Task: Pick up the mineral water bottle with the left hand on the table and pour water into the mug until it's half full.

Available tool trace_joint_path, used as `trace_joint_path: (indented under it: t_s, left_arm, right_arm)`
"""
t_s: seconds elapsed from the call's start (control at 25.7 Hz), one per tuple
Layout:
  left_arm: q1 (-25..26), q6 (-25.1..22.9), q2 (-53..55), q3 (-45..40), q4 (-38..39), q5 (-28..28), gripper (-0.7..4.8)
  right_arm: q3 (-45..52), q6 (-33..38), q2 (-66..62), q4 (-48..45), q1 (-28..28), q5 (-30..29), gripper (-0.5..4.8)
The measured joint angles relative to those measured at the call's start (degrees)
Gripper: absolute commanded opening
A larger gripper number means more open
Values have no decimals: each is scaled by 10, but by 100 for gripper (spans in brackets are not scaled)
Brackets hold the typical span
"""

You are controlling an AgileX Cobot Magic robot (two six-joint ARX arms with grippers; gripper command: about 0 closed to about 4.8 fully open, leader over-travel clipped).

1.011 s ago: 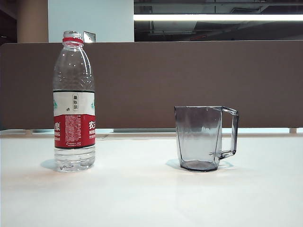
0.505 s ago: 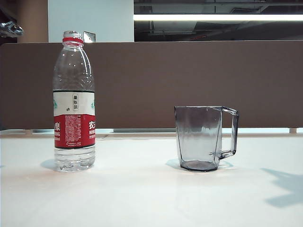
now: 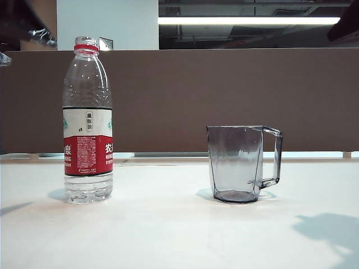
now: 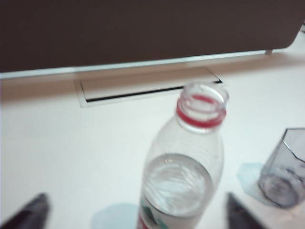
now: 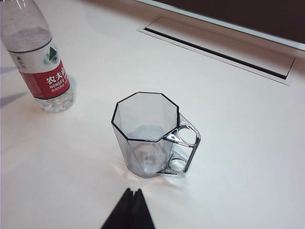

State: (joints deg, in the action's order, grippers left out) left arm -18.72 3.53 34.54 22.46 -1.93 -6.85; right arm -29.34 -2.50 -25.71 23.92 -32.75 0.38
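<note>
The mineral water bottle [image 3: 87, 120] stands upright and uncapped at the left of the table [image 3: 168, 235], with water up to its shoulder. The smoky mug [image 3: 238, 163] stands to its right, handle turned away from the bottle, and looks empty. In the left wrist view my left gripper [image 4: 136, 211] is open, its blurred dark fingertips [image 4: 31, 213] wide apart either side of the bottle [image 4: 183, 179] and clear of it. My right gripper [image 5: 134, 193] is shut and empty, hovering high up and well to the right of the mug [image 5: 145, 129]. Only dark edges of both arms [image 3: 31, 25] show in the exterior view.
A brown partition [image 3: 185, 95] closes off the back of the table. A long cable slot [image 5: 219, 47] runs in the tabletop behind the bottle and mug. Arm shadows [image 3: 325, 227] lie on the white surface at front right and far left.
The left arm has come into the exterior view's top-left corner and moved right toward the bottle's top. The right arm's dark edge shows at top right, and its shadow has grown.
</note>
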Motion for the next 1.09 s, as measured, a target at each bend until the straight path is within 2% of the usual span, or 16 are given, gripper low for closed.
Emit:
trace_joint_path:
  t_s: [0.08, 0.31, 0.74, 1.01, 1.09]
  left_arm:
    - [0, 0, 7, -17, 0, -40, 479]
    - [0, 0, 42, -58, -16, -49, 479]
    - [0, 0, 172, -69, -165, -61, 479]
    - [-1, 0, 348, -69, -372, -112, 479]
    - [0, 0, 373, -69, -393, -112, 479]
  right_arm:
    - [0, 0, 0, 0, 0, 0, -5]
    - [0, 0, 0, 5, 0, -2, -5]
    - [0, 0, 0, 31, 0, -4, -5]
    - [0, 0, 0, 37, 0, -4, -5]
    - [0, 0, 0, 37, 0, -4, -5]
